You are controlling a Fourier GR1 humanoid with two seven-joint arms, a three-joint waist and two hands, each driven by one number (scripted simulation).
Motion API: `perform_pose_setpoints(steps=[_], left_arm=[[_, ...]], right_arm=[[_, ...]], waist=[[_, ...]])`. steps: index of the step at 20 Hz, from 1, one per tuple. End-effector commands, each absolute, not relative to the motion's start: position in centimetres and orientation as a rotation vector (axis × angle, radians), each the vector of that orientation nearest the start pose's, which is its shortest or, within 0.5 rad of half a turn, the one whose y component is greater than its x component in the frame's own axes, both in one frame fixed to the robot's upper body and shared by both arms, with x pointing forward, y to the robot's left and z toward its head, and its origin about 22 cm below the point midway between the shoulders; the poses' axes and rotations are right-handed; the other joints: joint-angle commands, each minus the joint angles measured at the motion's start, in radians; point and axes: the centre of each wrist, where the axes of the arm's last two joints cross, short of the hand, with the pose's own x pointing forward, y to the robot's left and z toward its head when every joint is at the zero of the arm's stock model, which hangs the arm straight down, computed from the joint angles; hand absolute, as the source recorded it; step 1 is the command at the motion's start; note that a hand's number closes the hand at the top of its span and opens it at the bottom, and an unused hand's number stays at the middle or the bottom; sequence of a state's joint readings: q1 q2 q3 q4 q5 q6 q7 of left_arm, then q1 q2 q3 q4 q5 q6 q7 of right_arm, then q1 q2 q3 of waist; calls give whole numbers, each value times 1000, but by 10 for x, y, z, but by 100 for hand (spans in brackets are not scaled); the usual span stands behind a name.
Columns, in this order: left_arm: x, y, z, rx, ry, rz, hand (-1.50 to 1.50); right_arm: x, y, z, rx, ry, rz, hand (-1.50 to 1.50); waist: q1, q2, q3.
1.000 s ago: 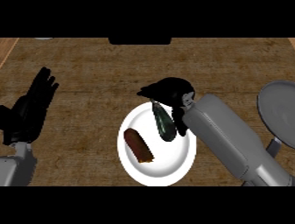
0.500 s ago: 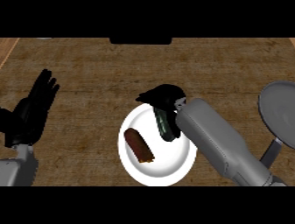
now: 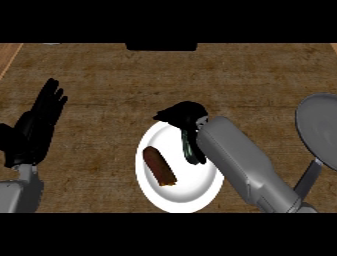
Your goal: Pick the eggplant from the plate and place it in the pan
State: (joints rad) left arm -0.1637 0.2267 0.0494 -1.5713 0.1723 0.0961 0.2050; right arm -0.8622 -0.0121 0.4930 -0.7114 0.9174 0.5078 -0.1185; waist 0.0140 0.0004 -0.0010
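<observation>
- Counting arms, we log two: a grey left forearm (image 3: 12,195) at the lower left and a grey right forearm (image 3: 245,165) slanting in from the lower right.
- Left hand (image 3: 31,132): one, black, at the view's left. Its fingers are straight, apart and pointing up. It holds nothing and is well apart from the plate.
- Right hand (image 3: 182,114): one, black, over the plate's far rim. Its fingers are straight and pointing left above the upper end of the eggplant.
- Eggplant (image 3: 193,149): one, dark and long, lying on the right half of the plate and not in the pan. Its upper end is under the right hand, and the right hand's thumb hides its right side.
- Sausage (image 3: 160,166): one, brown, lying on the left half of the plate, beside the eggplant but not touching it.
- Plate (image 3: 189,195): one, white and round, at the middle of the view. We count two items on it, the eggplant and the sausage.
- Pan (image 3: 333,130): one, grey and round, at the right edge, apart from the plate. Its handle (image 3: 308,177) runs toward the lower edge, just beside the right forearm.
- Counter (image 3: 104,85): one, a dark brown wood-grain top with paler wood strips along its left and right edges.
- Dark block (image 3: 160,46): one, at the far edge of the counter, centre; we cannot tell what it is.
</observation>
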Motion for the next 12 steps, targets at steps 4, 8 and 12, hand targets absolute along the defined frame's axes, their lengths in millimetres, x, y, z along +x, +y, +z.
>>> perform_pose_setpoints(steps=[4, 8, 12], left_arm=[[292, 264, 83, 90, -1527, 25, 0], [280, 255, 65, 90, -1532, 33, 0], [288, 259, 62, 72, -1523, 23, 0]], right_arm=[[376, -64, 5, -156, -1138, 1976, 150], [370, -62, 2, -125, -1200, 1986, 150], [369, -56, 2, -114, -1198, 1950, 150]], waist=[[8, 5, 2], [5, 3, 1], [17, 7, 1]])
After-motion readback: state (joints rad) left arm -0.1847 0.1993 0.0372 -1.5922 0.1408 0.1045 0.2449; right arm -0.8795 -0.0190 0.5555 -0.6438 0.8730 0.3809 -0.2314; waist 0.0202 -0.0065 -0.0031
